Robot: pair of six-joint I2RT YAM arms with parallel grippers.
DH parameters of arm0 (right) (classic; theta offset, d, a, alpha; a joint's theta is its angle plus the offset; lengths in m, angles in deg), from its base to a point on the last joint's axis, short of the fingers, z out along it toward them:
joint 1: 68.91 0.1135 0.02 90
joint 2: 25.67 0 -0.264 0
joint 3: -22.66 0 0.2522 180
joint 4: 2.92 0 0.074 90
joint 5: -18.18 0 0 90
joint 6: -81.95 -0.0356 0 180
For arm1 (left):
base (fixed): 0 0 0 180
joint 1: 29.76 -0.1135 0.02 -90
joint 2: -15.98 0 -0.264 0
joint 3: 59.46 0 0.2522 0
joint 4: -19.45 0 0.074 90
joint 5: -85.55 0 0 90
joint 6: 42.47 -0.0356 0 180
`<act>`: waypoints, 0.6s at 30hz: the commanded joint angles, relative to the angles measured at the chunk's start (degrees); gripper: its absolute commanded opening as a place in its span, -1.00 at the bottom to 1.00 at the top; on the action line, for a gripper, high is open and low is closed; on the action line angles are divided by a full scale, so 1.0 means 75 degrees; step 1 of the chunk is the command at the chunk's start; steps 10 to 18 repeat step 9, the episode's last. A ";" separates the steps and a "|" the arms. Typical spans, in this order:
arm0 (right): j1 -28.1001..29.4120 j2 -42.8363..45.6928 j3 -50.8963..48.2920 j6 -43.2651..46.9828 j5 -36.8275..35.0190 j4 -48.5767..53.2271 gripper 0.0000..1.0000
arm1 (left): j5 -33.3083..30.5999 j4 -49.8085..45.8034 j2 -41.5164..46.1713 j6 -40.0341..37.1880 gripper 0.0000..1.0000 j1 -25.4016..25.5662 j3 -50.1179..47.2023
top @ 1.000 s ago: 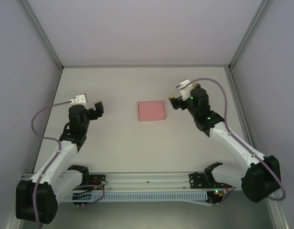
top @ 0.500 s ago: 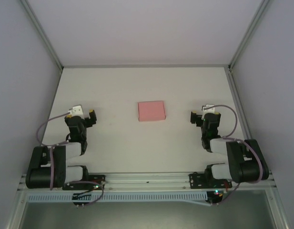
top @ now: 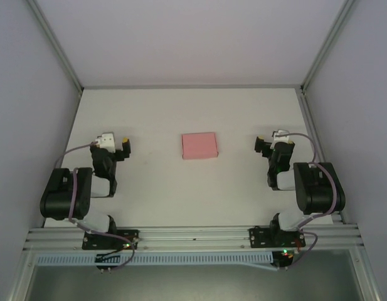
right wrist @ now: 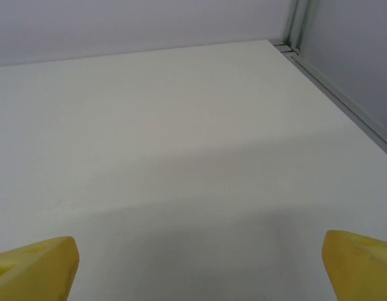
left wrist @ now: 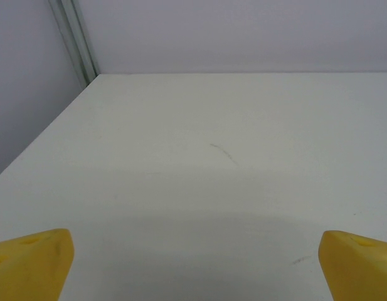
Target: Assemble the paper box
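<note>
Yellow-tipped fingers [left wrist: 30, 257] of the left gripper [top: 123, 145] stand wide apart, nothing between them. Right gripper [top: 261, 145] is likewise spread and empty. Both sit well clear of the pink thin-card paper box [top: 199, 145], one to its left, one to its right, roughly level with it. Box lies flat on the white table [top: 155, 188]. Judgement: approach from both sides together, low and square to its edges. Pinch lightly, since thin card creases easily.
</note>
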 commanded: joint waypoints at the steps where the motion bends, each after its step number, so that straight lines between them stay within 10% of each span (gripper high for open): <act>1: -0.0010 0.0078 0.0095 -0.0044 0.0299 0.0018 1.00 | 0.0132 0.0240 -0.0023 -0.0240 0.99 0.0026 0.0090; 18: -0.0012 0.0086 0.0097 -0.0055 0.0300 0.0028 1.00 | 0.0127 0.0250 -0.0032 -0.0240 1.00 0.0027 0.0088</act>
